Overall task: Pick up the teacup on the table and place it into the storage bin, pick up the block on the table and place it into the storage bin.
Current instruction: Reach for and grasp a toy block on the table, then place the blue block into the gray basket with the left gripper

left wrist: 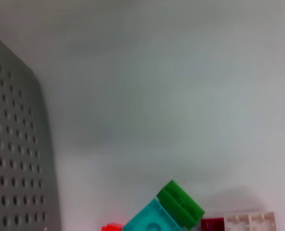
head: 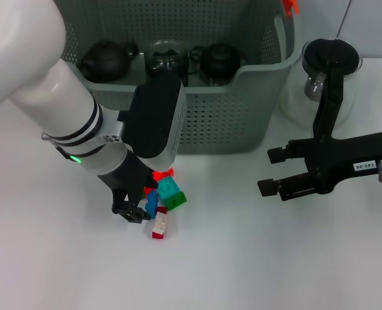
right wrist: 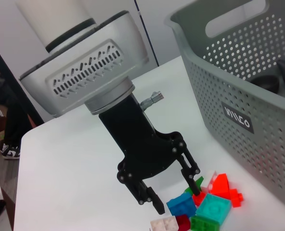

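One white table [head: 255, 258]; storage bin [head: 230, 123] at rear; left tool [right wrist: 174, 192] spread over blocks [head: 165, 200]; right tool [head: 275, 171] spread.

The left arm [head: 55, 97] is glossy white with black bands and a small green light near the wrist. A grey vented housing leads to the black left gripper [right wrist: 171, 195]. The right gripper [head: 276, 171] is matte black, bearing a small white label.
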Tool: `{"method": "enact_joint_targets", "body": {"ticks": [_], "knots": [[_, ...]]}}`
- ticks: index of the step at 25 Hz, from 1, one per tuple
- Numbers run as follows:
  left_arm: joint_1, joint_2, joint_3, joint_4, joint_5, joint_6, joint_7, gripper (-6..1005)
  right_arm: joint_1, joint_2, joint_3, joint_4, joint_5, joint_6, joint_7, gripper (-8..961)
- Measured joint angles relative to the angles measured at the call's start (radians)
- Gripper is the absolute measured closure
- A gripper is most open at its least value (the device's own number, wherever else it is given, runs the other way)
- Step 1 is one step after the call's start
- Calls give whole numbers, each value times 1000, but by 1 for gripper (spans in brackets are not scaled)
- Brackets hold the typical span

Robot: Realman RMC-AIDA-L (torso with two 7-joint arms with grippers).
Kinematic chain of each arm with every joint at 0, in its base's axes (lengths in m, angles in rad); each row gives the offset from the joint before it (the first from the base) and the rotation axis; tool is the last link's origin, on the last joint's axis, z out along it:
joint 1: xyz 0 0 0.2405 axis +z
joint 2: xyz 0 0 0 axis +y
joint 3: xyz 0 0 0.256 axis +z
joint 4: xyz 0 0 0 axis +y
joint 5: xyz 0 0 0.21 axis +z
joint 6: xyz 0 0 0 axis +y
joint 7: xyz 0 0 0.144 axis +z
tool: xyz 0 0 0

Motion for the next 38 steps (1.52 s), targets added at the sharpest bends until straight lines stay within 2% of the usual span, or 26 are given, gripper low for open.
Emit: {"method": "enact_joint_targets", "body": {"ticks": [31,33,38], "knots": [[-13,-2,11,-24,10,-13,-8,431,-2,0,0,0,4,9,-1,37],[-14,-2,11,-24,10,-13,-13,585,-2,0,0,0,5,10,-1,37],[-15,-2,11,-25,10,-11,-14,581,-2,0,0,0,5,10,-5,38]]}}
